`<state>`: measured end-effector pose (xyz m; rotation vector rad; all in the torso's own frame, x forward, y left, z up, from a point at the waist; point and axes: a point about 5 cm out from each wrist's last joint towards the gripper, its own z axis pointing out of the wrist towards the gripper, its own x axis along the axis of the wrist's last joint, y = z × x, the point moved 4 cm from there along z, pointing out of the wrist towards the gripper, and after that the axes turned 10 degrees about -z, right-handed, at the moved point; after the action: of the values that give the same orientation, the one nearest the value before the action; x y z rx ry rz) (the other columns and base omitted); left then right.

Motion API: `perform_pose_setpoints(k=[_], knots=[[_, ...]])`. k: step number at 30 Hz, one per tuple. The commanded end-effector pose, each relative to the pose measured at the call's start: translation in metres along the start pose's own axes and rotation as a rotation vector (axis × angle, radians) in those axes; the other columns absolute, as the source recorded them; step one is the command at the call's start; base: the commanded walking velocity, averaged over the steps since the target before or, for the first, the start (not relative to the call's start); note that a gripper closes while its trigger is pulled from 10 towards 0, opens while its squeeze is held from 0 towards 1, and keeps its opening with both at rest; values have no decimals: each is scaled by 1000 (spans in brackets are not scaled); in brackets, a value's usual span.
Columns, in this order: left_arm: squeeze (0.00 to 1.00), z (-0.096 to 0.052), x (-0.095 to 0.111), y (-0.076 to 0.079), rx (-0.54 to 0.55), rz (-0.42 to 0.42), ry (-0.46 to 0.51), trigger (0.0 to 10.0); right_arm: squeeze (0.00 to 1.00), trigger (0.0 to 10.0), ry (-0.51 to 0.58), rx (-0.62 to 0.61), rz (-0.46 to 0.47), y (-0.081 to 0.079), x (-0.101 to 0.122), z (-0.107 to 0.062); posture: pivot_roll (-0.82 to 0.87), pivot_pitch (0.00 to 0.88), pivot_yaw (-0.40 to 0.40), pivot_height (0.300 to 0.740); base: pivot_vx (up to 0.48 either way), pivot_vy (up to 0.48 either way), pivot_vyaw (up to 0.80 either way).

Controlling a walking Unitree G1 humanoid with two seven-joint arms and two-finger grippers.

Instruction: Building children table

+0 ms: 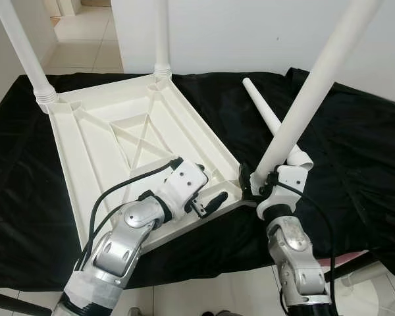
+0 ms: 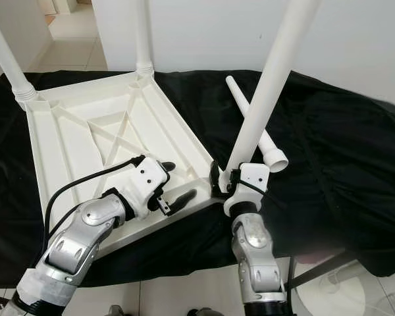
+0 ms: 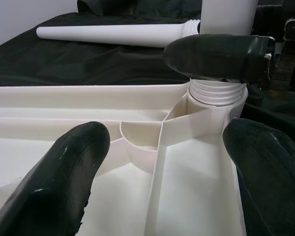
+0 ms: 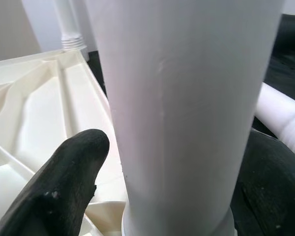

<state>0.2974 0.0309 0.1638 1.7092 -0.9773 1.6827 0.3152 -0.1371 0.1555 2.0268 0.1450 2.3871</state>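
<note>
The white plastic tabletop lies upside down on a black cloth. Two white legs stand in its far corners. A third leg leans over the near right corner, and its threaded end sits at that corner's socket. My right gripper is open around this leg just above its base, one finger on each side. My left gripper hovers open over the tabletop's near edge, pointing toward the same corner, with nothing between its fingers. A fourth leg lies loose on the cloth behind.
The black cloth covers a low surface up to a white wall. Tiled floor shows at the far left and along the near edge. A white and pink object sits at the lower right on the floor.
</note>
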Motion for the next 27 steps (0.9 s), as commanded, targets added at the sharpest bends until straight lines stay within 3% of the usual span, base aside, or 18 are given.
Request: perform_pose_setpoints(k=[1,3,11,12,13,14,16,17,18,27], knots=[[0,-3,-1,10,-78,-33,-3,10000,0,10000,3,61,-9,2,-5,1,-49,39,-43,740,0,0,0],[0,-5,-2,14,-111,-87,-5,10000,0,10000,1,105,-17,4,-7,4,-48,28,-46,740,0,0,0],[0,-5,-5,17,-138,-86,-16,10000,0,10000,31,202,-64,6,-2,15,-39,14,-41,740,0,0,0],[0,-6,-3,19,-159,-94,-9,5843,0,10000,32,208,-75,7,-2,16,-39,14,-38,740,0,0,0],[0,-6,-3,19,-159,-94,-9,5843,0,10000,32,208,-75,7,-2,16,-39,14,-38,740,0,0,0],[0,-7,-2,19,-166,-98,-2,0,0,10000,38,216,-77,7,-1,16,-39,14,-38,740,0,0,0],[0,-7,-2,19,-166,-98,-2,0,0,10000,38,216,-77,7,-1,16,-39,14,-38,740,0,0,0],[0,-7,-3,19,-163,-87,-9,1569,0,10000,44,239,-85,8,0,17,-36,18,-35,740,0,0,0],[0,-7,-5,19,-159,-70,-27,10000,0,10000,50,265,-93,8,0,16,-39,24,-32,740,0,0,0],[0,-9,-8,22,-163,-78,-52,10000,0,10000,83,423,-137,12,3,16,-48,43,-35,740,0,0,0]])
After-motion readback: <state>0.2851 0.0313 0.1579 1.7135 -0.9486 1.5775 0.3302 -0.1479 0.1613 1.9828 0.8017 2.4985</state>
